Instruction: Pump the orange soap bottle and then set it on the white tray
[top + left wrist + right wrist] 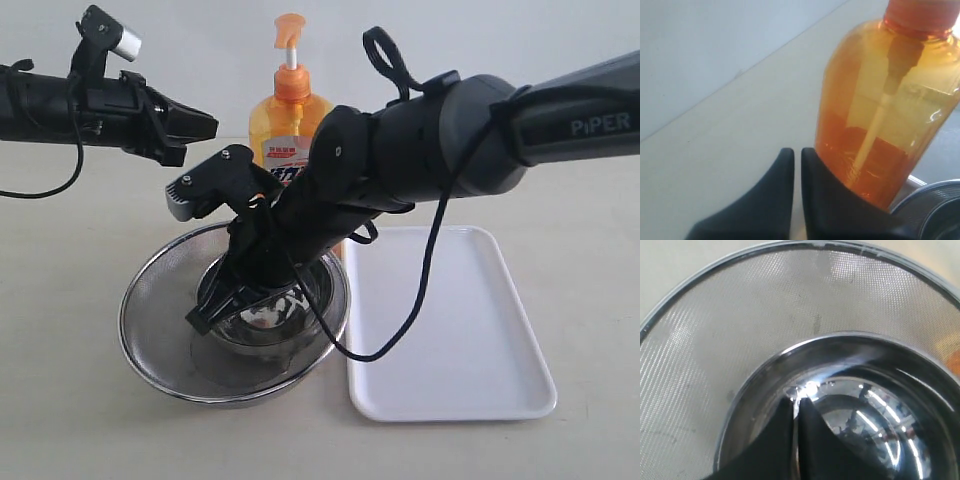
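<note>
The orange soap bottle (290, 120) stands upright at the back, its pump head (290, 25) raised on the white stem. My left gripper (210, 125) hovers shut and empty just left of the bottle's shoulder, below the pump head. In the left wrist view the bottle (880, 115) fills the space beside my shut left gripper (797, 150). The white tray (450, 330) lies flat and bare on the right. My right gripper (200, 318) reaches across, down over a small steel bowl (270, 325). In the right wrist view the right gripper (799, 401) is closed at that bowl's rim (840, 335).
The small steel bowl sits inside a wider mesh strainer bowl (160, 310), directly in front of the bottle and near the tray's left edge. My right arm (430, 150) crosses in front of the bottle's lower half. A black cable (420, 290) hangs over the tray.
</note>
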Motion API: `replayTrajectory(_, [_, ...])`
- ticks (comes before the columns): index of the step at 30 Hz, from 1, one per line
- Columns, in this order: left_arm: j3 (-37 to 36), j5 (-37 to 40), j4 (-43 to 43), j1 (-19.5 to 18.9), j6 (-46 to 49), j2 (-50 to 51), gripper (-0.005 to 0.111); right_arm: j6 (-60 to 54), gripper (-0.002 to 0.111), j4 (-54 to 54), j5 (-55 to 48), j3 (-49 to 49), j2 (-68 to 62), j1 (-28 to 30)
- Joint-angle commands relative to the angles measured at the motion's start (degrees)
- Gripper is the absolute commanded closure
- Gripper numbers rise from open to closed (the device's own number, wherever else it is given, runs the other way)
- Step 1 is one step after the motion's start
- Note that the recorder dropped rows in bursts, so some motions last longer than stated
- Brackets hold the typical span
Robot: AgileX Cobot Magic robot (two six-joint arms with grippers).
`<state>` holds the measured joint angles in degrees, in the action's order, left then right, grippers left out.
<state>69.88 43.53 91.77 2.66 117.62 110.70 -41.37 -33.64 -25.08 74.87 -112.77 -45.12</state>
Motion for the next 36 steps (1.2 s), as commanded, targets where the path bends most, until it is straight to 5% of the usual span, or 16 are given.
replayTrajectory(1, [0.5, 1.8, 0.6, -0.1, -0.7, 1.0, 0.102, -0.3, 0.108, -1.1, 0.1, 0.7, 0.1, -0.1])
replayTrajectory(14, [0.5, 0.4, 0.3, -0.1, -6.4, 1.1, 0.1, -0.6, 0.108, -2.2, -0.9, 2.8, -3.1, -0.1])
replayTrajectory(18, [0.5, 0.4, -1.7, -0.1, -8.8, 1.1, 0.078, -0.5, 0.108, -3.5, -2.7, 5.2, -5.0, -0.2])
replayTrajectory(26, [0.5, -0.6, -1.3, -0.1, -11.4, 1.1, -0.003, -1.0, 0.108, -3.6, -2.8, 6.6, -5.1, -1.1])
replayTrajectory(36, [0.5, 0.0, -2.6, -0.1, -11.2, 1.1, -0.003, -1.0, 0.108, -3.7, -2.5, 8.8, -7.3, -3.1])
